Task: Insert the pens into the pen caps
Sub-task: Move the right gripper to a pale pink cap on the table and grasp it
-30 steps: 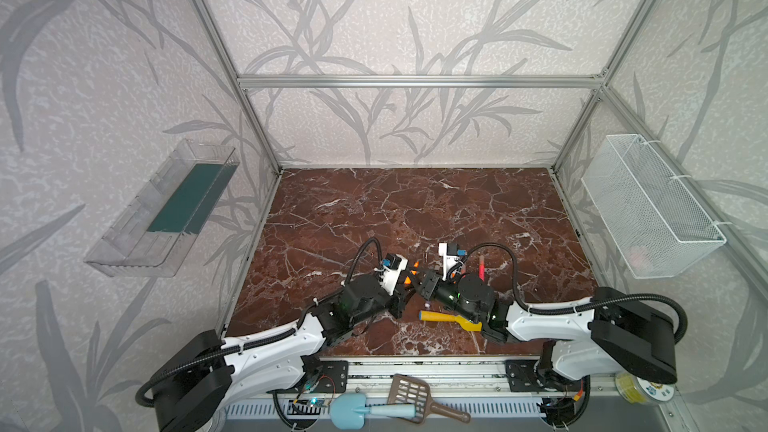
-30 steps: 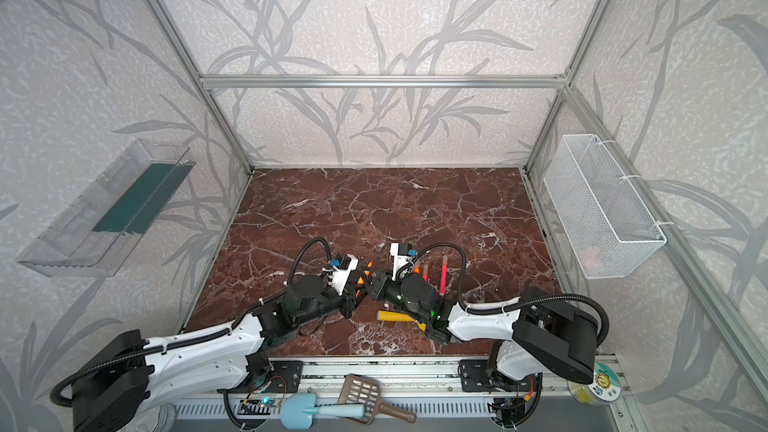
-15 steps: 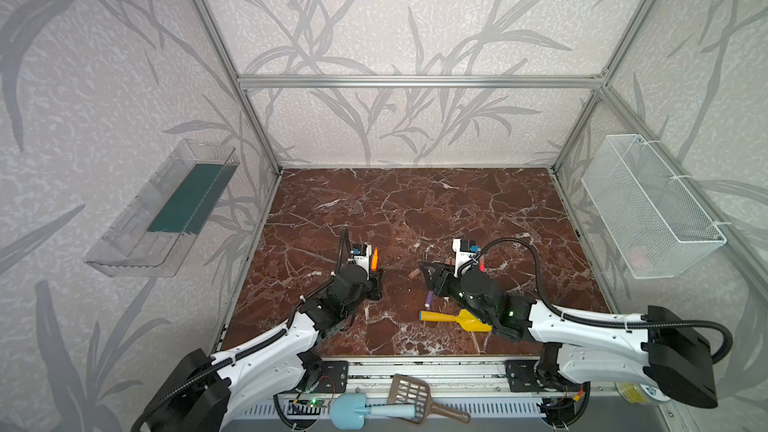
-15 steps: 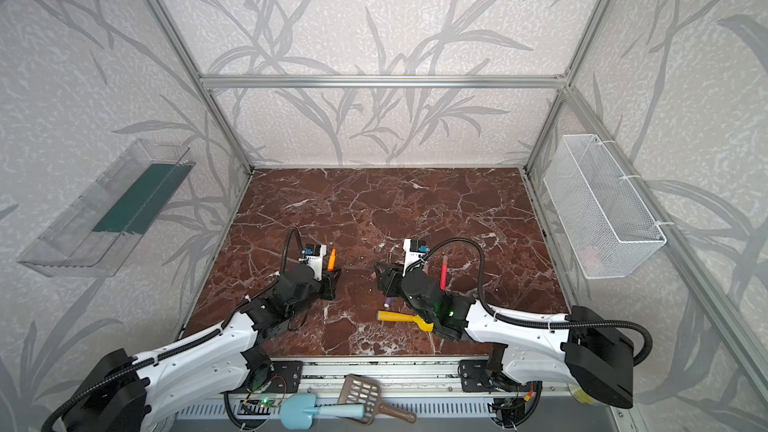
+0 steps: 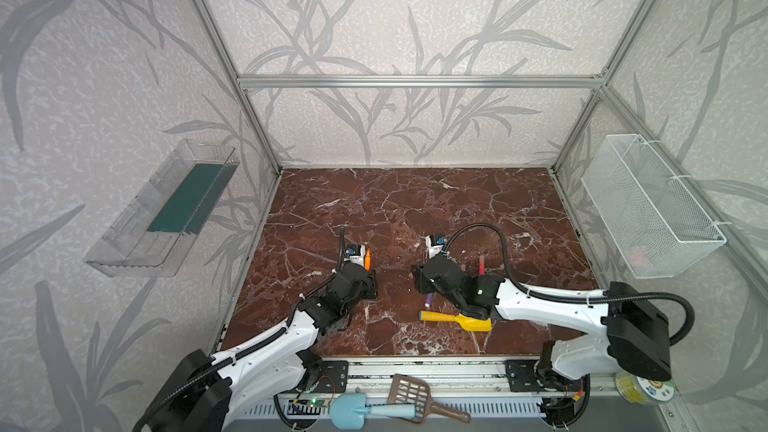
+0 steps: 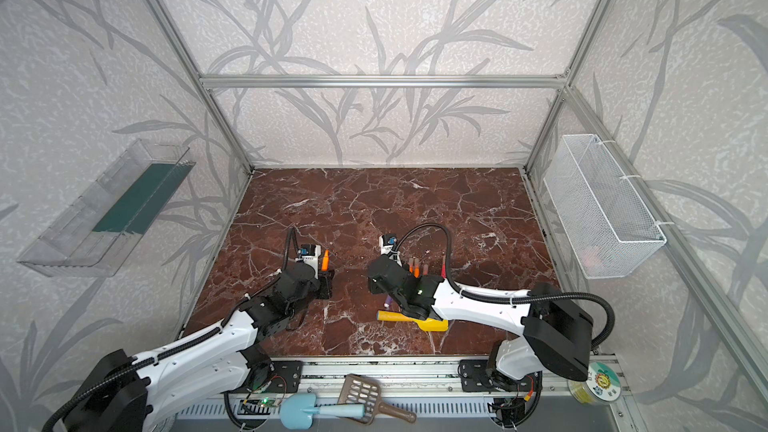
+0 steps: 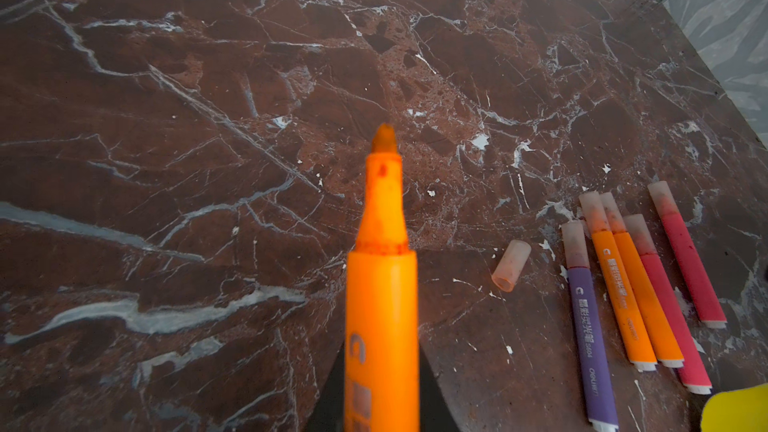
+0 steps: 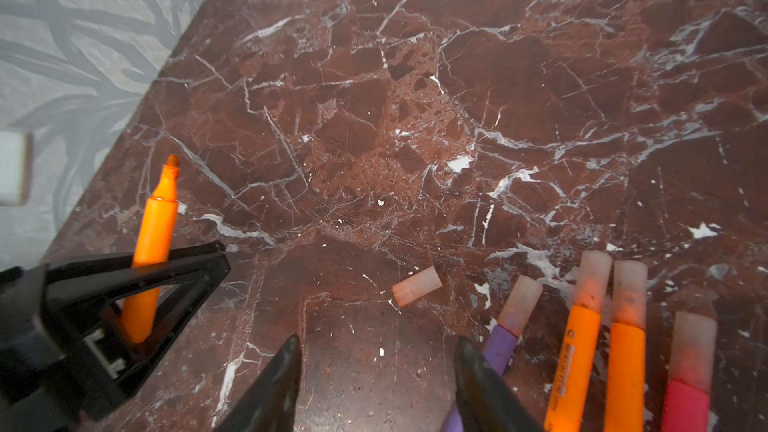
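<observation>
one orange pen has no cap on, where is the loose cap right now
In the right wrist view the loose cap lies on its side on the marble table, just ahead of the open right gripper and beside the capped purple pen.

Pens: six are counted in the left wrist view.
Orange pens: three are counted, namely one uncapped orange pen [image 7: 382, 305] and two capped orange pens [image 7: 619, 297] [image 7: 658, 326].
Red pens: two red pens [image 7: 690, 369] [image 7: 692, 268] are counted, both capped.
Purple pens: one purple pen [image 7: 590, 338] is counted, capped.
Caps: six are counted; five are fitted on pens and one loose cap [image 7: 512, 259] is seen on the table [image 7: 208, 118].
Shovels: one yellow shovel [image 5: 457, 320] is counted.
Wall containers: two are counted, one wire basket [image 5: 652, 209] and one clear tray [image 5: 166, 214].
Scoops: two are counted, one blue scoop [image 5: 352, 409] and one brown slotted scoop [image 5: 410, 389].
</observation>
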Available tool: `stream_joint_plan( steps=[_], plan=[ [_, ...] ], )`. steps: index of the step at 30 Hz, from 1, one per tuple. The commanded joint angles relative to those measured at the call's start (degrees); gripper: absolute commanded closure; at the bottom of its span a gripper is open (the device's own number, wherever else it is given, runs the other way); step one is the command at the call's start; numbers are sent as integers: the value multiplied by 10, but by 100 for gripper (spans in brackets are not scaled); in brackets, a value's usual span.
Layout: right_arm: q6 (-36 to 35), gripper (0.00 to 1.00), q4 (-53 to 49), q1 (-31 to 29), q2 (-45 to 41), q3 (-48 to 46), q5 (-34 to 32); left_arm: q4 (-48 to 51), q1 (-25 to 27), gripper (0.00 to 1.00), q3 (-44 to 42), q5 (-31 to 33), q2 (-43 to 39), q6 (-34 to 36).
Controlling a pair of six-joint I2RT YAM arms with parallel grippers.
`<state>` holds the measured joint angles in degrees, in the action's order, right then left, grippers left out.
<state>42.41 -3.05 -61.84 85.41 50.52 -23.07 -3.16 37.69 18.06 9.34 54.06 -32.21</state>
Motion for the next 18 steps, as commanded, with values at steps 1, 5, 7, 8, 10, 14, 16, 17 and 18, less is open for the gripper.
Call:
stream_joint_plan(
  steps=[1, 5, 7, 8, 10, 14, 16, 17, 18],
  plan=[
    [-7, 43, -81, 11, 50, 43, 4, 8, -4, 100, 10, 5, -14, -11],
    [9, 44, -31, 36, 96, 37, 54, 9, -4, 100, 6, 16, -20, -9],
    [17, 44, -18, 54, 117, 40, 74, 19, -5, 100, 11, 14, -23, -9],
    [19, 44, -18, 60, 121, 46, 87, 21, -5, 100, 13, 10, -25, -10],
    [20, 44, -28, 67, 152, 61, 108, 16, -4, 100, 9, 6, -29, -9],
    [25, 44, -17, 72, 182, 73, 126, 14, -6, 100, 5, 17, -28, -7],
    [28, 44, -14, 74, 194, 81, 138, 21, -5, 100, 11, 14, -30, -7],
    [29, 44, -13, 75, 200, 86, 144, 23, -5, 100, 12, 12, -31, -7],
    [28, 44, -14, 75, 206, 91, 147, 21, -6, 100, 12, 11, -33, -7]
  ],
)
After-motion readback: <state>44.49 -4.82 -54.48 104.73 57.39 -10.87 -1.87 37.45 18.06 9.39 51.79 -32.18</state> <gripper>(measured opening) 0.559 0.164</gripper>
